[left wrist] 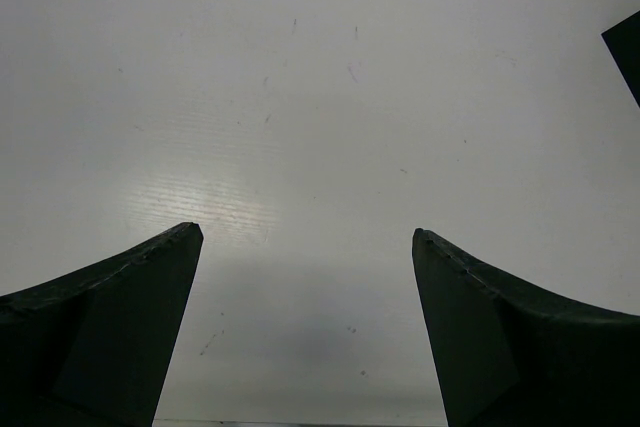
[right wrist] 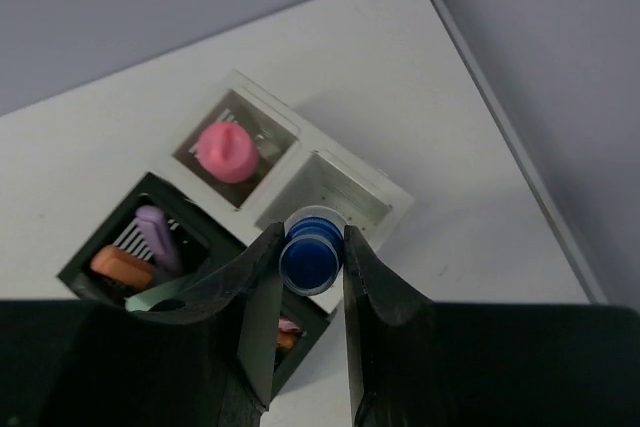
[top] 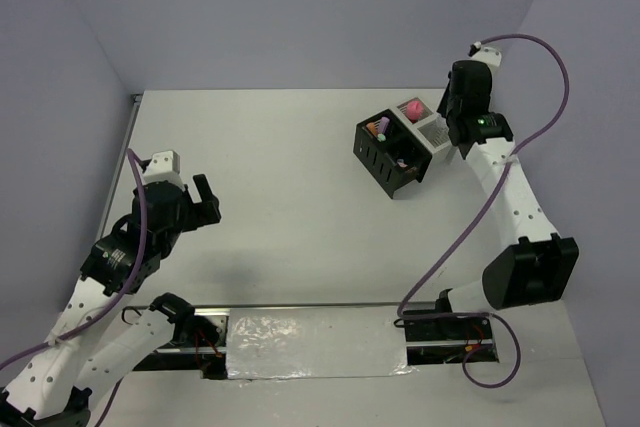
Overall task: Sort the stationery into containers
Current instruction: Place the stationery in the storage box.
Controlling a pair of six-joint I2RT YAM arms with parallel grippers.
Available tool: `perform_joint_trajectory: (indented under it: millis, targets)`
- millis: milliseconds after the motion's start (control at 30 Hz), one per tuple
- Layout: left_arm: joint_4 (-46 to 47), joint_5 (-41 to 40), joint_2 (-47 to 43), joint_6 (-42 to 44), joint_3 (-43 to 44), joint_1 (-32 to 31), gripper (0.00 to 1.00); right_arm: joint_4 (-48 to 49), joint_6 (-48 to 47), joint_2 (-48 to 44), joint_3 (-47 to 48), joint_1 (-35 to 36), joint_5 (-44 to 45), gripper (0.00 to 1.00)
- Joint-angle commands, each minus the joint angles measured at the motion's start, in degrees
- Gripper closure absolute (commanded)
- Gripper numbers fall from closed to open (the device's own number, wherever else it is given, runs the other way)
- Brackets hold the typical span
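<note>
Holding blue-capped bottle (right wrist: 311,259), clamped in right claw (right wrist: 310,239)

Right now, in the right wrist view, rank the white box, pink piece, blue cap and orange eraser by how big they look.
1. white box
2. pink piece and blue cap: they look alike, and the cap is nearer the camera, so unranked
3. orange eraser

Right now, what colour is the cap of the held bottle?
The bottle has a blue cap; clearest in right wrist view.
</note>
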Motion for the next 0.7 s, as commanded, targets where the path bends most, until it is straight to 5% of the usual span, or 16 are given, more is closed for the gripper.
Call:
perform_joint_trajectory:
  millis: [0, 467, 533, 600, 667]
  targets:
    - [1.8, 0.2, -0.6, 0.9, 0.0, 0.4, 0.01, -2.3, 0.4, 3.2, 1.7, -4.0, -4.2, 1.0]
    - [2.1, 0.8, -0.1, 1.2, 0.0, 0.3, 0.01, 2.1, 1.1, 9.6, -2.1, -6.1, -9.4, 1.0]
    - [2.1, 0.8, 0.1, 1.2, 0.0, 0.3, 0.01, 1.8, 1.3, 10.1, -2.0, -6.1, -9.0, 0.9]
    - [2.2, 1.0, 0.1, 1.2, 0.0, 0.3, 0.01, 1.0, 1.5, 10.8, -1.3, -6.0, -9.5, 0.55]
    - [2.2, 1.2, 0.3, 1.4, 0.0, 0.3, 0.01, -0.5, 1.9, 11.1, 0.0, -6.0, -10.2, 0.35]
